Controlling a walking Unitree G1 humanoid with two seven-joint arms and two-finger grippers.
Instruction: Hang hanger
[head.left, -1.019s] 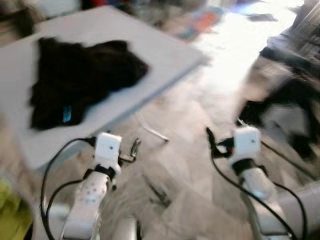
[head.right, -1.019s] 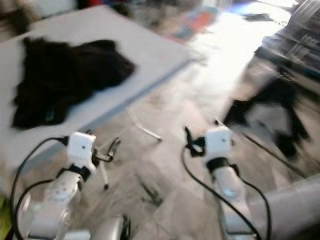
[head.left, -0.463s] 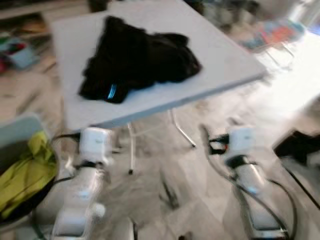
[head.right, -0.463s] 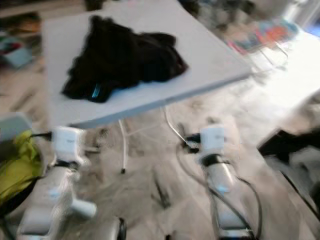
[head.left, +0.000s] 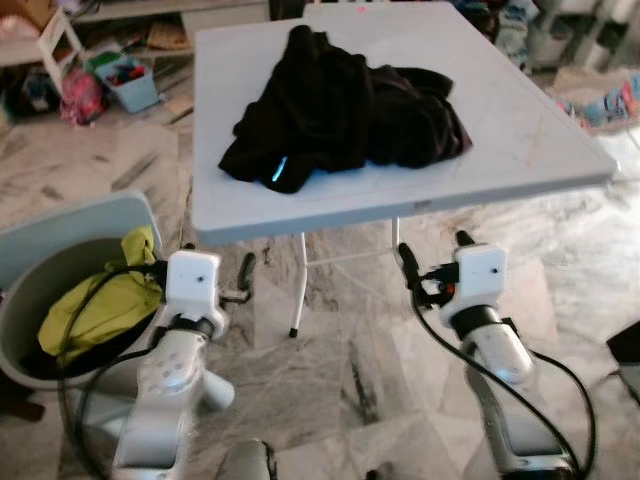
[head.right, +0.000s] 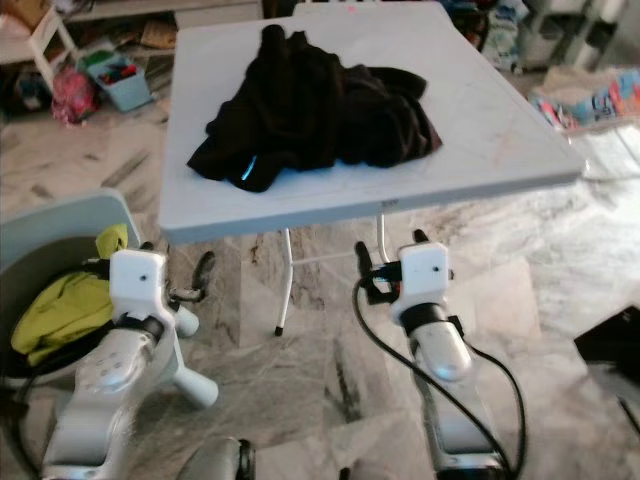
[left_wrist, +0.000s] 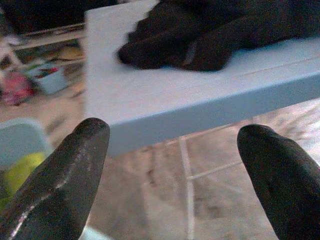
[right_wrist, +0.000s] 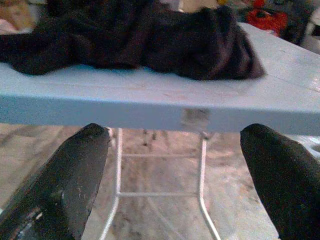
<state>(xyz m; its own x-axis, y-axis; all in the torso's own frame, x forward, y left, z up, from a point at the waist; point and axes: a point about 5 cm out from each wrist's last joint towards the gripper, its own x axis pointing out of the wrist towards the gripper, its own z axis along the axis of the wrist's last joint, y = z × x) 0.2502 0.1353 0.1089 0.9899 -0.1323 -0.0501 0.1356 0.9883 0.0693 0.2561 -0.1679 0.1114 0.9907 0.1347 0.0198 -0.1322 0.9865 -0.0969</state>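
Approach step, facing table (head.left: 520, 120).
Both grippers (left_wrist: 172, 165) (right_wrist: 175, 165) wide, empty; next needs reaching black garment (head.left: 345, 110).

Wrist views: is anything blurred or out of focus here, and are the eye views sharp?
Left wrist view: claw fingers soft, black garment and table slightly blurred. Right wrist view: fingers soft, table edge fairly clear. Eye views: sharp, with bright light on the floor at right.

No readable text anywhere (the table-edge sticker (right_wrist: 195, 118) is blurred).
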